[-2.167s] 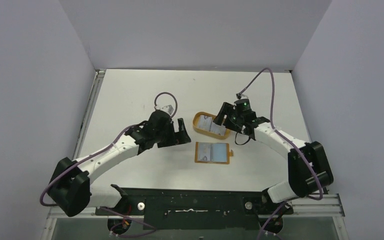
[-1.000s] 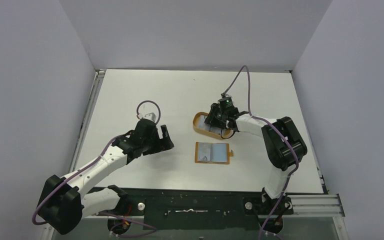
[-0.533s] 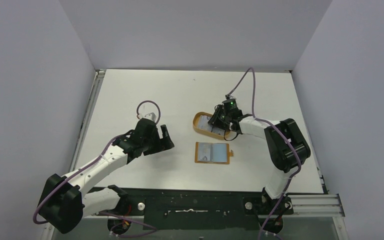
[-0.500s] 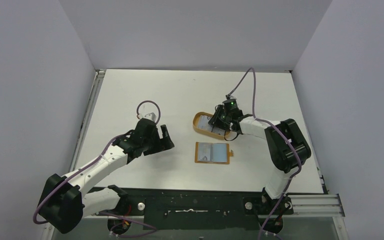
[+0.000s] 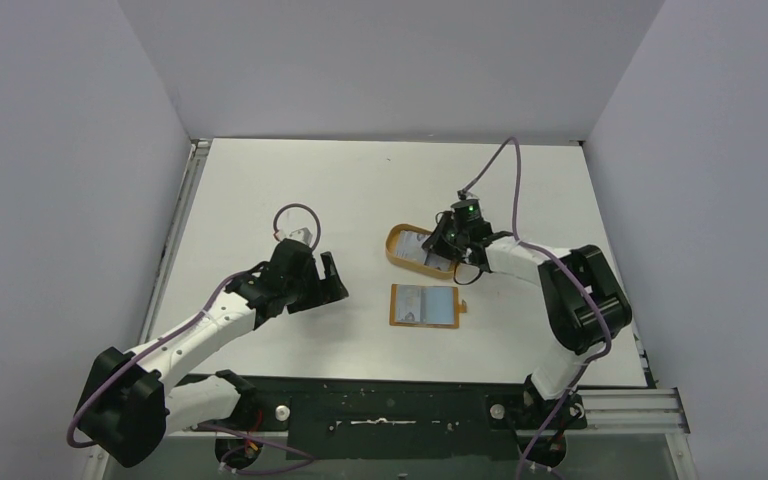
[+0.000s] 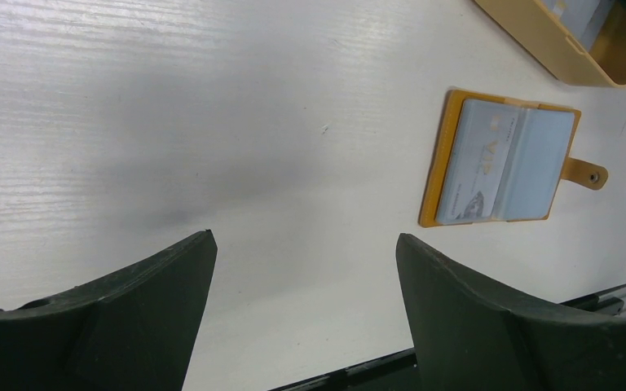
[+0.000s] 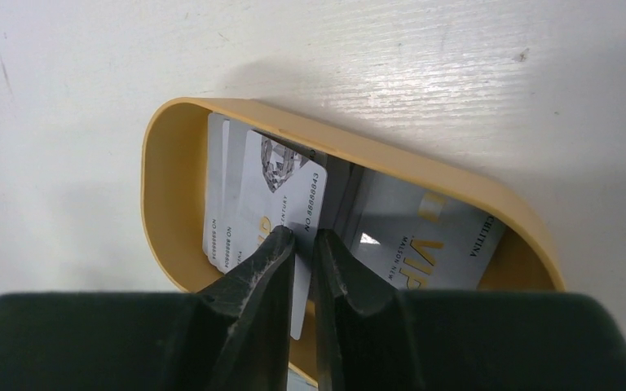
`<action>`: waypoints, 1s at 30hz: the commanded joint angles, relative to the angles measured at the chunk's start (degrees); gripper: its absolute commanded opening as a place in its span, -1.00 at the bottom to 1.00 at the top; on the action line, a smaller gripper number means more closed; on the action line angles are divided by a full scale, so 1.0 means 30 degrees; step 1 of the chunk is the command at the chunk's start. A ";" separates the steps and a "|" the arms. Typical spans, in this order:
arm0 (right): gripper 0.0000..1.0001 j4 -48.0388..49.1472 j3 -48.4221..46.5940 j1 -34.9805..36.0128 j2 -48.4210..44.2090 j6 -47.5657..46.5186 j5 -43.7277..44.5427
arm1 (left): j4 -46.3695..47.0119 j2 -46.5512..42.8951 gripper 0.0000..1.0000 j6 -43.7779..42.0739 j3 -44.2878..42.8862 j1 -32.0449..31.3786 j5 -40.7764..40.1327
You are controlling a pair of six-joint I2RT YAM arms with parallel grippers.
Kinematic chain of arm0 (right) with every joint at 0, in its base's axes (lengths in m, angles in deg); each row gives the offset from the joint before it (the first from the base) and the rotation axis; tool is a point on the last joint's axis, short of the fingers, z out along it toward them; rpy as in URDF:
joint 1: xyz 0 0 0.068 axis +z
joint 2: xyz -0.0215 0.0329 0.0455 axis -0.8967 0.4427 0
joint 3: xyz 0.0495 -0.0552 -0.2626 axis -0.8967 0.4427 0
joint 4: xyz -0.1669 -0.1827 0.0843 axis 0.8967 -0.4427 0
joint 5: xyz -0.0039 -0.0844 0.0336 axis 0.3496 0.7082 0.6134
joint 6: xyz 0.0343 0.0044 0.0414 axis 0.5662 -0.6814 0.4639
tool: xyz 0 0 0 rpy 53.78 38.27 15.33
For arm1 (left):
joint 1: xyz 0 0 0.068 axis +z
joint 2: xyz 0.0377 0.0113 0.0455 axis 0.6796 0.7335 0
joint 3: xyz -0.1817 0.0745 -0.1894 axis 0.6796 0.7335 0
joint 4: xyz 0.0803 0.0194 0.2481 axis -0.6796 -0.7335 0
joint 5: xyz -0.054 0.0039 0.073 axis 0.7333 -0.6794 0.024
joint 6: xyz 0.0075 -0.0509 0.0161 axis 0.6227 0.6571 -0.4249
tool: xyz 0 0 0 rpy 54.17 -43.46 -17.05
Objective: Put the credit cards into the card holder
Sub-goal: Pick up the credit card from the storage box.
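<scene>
The card holder (image 5: pixel 425 305) lies open and flat on the white table, orange-brown with a snap tab at its right, pale cards showing behind its clear pockets (image 6: pixel 501 167). Several pale credit cards (image 7: pixel 412 236) lie in the tan oval tray (image 7: pixel 159 163). My right gripper (image 7: pixel 306 232) reaches into that tray (image 5: pixel 396 240), and its jaws pinch the edge of one tilted credit card (image 7: pixel 281 191). From above, the right gripper (image 5: pixel 440 245) is over the tray's right half. My left gripper (image 5: pixel 333 277) hovers open left of the holder, nothing between its fingers (image 6: pixel 303 236).
The tray (image 6: pixel 554 49) sits just behind the card holder. A black rail (image 5: pixel 380 405) runs along the table's near edge by the arm bases. Grey walls close in the table on three sides.
The right jaws have closed onto a card in the tray, and the right arm shifted slightly right. The left arm has stayed put since a second ago.
</scene>
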State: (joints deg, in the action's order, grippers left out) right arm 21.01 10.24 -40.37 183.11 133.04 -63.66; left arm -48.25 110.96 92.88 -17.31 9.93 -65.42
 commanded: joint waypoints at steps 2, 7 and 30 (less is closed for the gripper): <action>-1.00 0.0131 0.0514 -0.0227 -0.1028 0.0059 0.0197 | 0.1106 -0.0255 0.58 0.0200 -0.0113 0.0092 0.0193; -1.00 0.0043 0.0600 -0.0270 -0.1928 0.0611 -0.0025 | 0.1095 -0.0419 0.57 0.0257 -0.0056 0.0096 0.0193; -1.00 -0.8634 -0.3126 -0.1954 -0.6238 0.6523 -0.4340 | -0.0071 -0.1525 0.56 0.0224 -0.0997 0.0150 -0.0621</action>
State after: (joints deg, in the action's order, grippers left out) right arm 3.04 6.72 -42.97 170.57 146.87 -69.62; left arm -48.38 108.84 93.80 -17.01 9.93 -65.73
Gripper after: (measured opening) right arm 0.023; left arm 0.781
